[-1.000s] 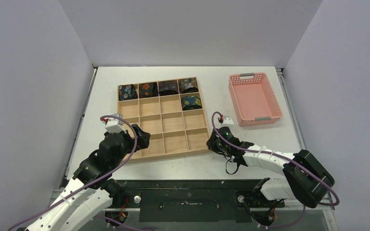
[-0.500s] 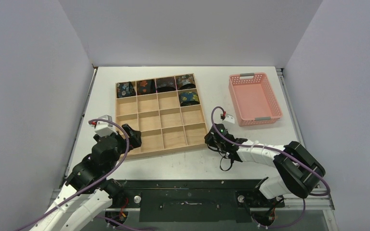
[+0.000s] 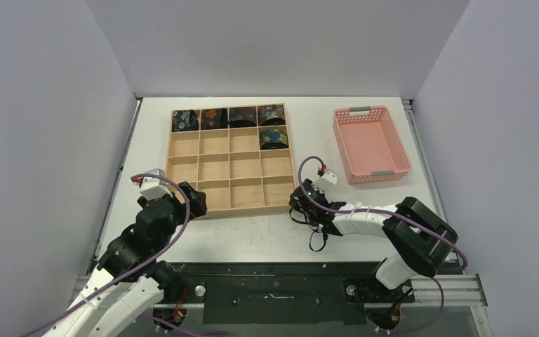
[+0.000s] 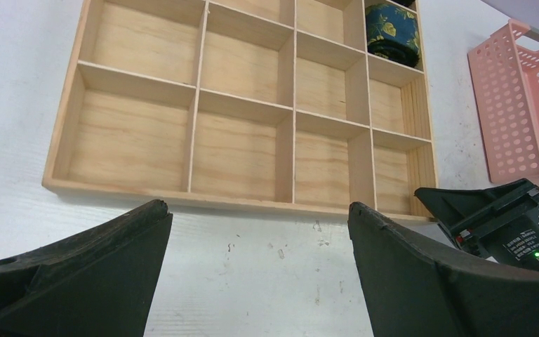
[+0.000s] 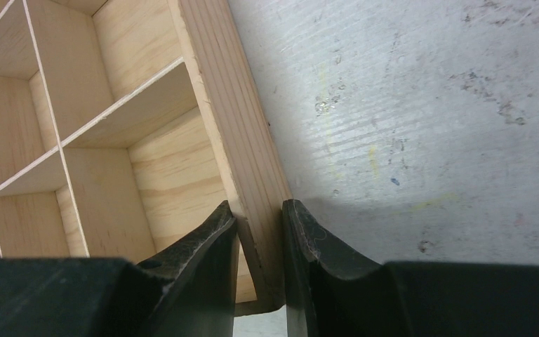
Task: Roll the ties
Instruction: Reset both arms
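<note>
Five coiled ties (image 3: 242,116) sit in the tray's (image 3: 214,168) far cells, nearest the right end effector (image 5: 260,207), which clamps its right wall. Left end effector (image 4: 258,208) gapes, empty

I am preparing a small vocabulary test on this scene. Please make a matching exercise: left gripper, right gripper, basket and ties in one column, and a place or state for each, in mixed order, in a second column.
Column one
1 left gripper
2 right gripper
3 basket
4 ties

Column two
A coiled, in compartments of the tray
B pink, on the table right of the tray
C open, holding nothing
D closed on the tray's right wall, at the near corner

Pairs: 1-C, 2-D, 3-B, 4-A
</note>
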### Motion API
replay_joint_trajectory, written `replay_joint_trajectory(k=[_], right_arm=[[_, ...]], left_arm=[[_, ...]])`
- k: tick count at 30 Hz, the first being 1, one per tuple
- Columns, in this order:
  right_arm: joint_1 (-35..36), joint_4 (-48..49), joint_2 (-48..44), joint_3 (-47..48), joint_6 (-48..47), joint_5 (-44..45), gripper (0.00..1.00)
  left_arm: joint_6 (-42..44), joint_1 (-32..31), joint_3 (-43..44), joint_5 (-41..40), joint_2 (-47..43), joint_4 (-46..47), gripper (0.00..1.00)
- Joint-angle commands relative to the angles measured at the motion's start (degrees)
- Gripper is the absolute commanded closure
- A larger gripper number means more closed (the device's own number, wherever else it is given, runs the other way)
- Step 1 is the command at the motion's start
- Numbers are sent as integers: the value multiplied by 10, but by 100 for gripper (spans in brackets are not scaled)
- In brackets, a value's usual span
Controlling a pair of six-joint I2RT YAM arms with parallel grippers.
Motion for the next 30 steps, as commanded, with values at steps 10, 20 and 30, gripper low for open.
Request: replay_joint_trajectory(k=[10,20,30], right_arm=[[19,-84,-31,43,-81,-23,31],[25,-278,-289,90,-256,19,6],[29,-263,-513,6,-223,75,10]], left_arm=[[1,-1,5,-13,-2,-1,3],[-21,-1,37,-16,57,6,4],[-172,-4,108,-16,158,-72,4]])
